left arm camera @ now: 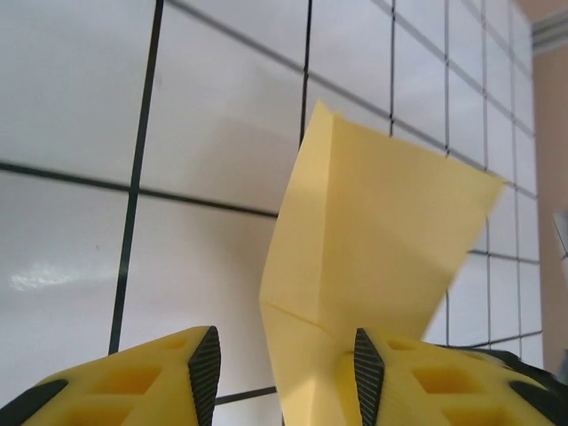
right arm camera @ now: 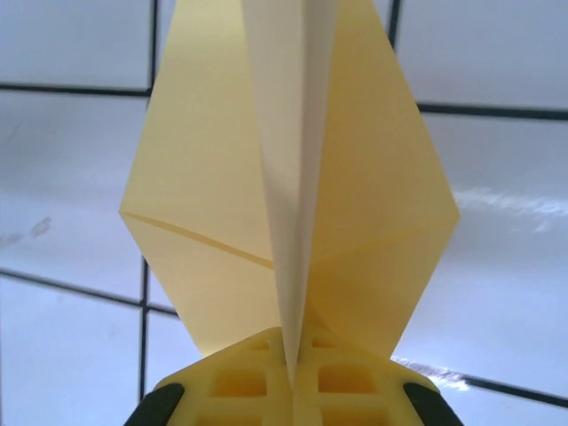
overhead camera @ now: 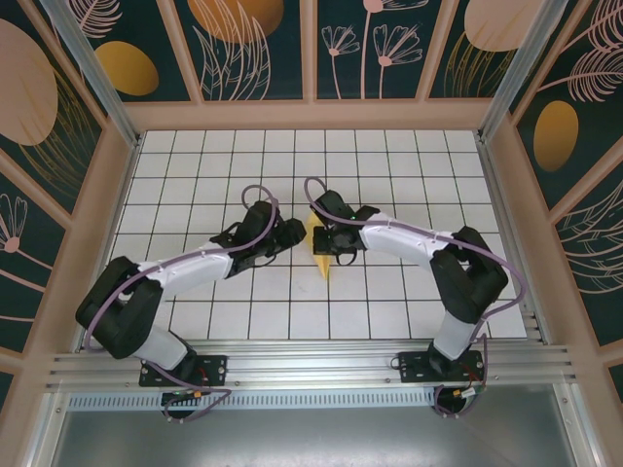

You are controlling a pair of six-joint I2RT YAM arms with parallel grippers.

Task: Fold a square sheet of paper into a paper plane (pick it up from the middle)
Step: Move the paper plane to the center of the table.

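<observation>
Paper plane [overhead camera: 320,255], pale yellow and folded to a point with a raised central ridge, is over the middle of the white tiled tabletop [overhead camera: 224,156], between the two arms. The right claw [right arm camera: 291,377] is pinched tight on the ridge, the wings spreading to either side beyond its fingers. The left claw [left arm camera: 286,359] stands partly open just beside it, with a creased flap lying beyond its fingertips, not clamped.
</observation>
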